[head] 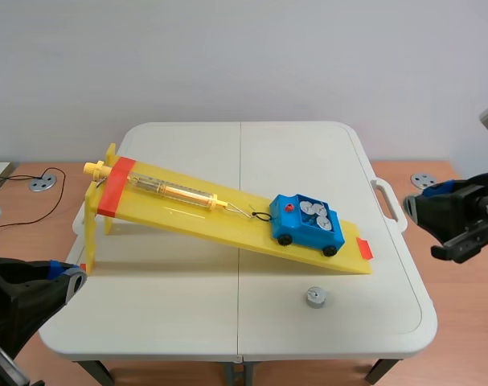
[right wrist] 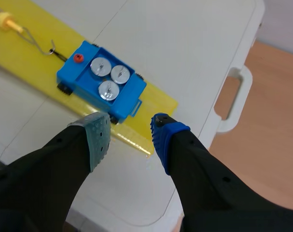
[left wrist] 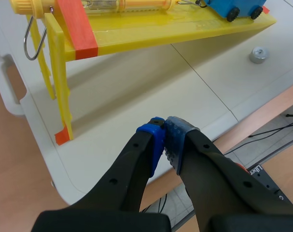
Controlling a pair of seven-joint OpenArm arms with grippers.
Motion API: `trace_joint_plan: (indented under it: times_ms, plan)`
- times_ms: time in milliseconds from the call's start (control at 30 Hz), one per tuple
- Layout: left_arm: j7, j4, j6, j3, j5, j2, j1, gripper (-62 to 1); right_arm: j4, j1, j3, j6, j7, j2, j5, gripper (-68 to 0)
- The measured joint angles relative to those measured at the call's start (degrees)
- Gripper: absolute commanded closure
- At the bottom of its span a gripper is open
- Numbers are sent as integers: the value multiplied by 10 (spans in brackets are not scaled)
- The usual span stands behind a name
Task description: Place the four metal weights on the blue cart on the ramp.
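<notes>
Ramp: yellow board on the white table. Its long axis runs across the table, with the high end propped on yellow legs toward the left arm's side and the low end resting on the tabletop toward the right arm's side. Blue cart sits on the ramp's lower stretch, wheels on the board and long axis in line with the slope. The end with the red knob points uphill. A wire hook links that end to a clear spring gauge lying lengthwise up the ramp. Three metal weights lie flat in the cart's tray, close together. The fourth weight stands on the table off the ramp, near its low end on the robot's side, apart from the board. Left gripper is held low off the table's near corner, on the robot's side of the ramp's raised end and well apart from it. It is aimed toward the legs, with its pads pressed together and nothing between them. Right gripper hangs raised out past the ramp's low end, beyond the table's edge in the scene view, tilted down toward the cart. Its fingers are partly open and touch nothing, and the cart's downhill end shows just ahead of the gap.
</notes>
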Motion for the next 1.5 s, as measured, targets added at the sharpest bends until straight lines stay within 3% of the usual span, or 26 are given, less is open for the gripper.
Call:
trace_joint_plan:
  times_ms: [333,600,1067,1333,1500]
  plan:
    - [0,0,0,0,0,0,0,-27,14,-59,0,-5,-7,-7,-25,-249]
    - [0,0,0,0,0,0,0,-27,-1,-56,-66,-50,30,-26,-114,-248]
    - [0,0,0,0,0,0,0,-27,-149,28,-179,-106,81,-83,-228,-248]
    - [0,0,0,0,0,0,0,-27,-207,61,-224,-156,109,-104,-273,-248]
    - [0,0,0,0,0,0,0,-27,-241,80,-250,-169,122,-115,-289,-247]
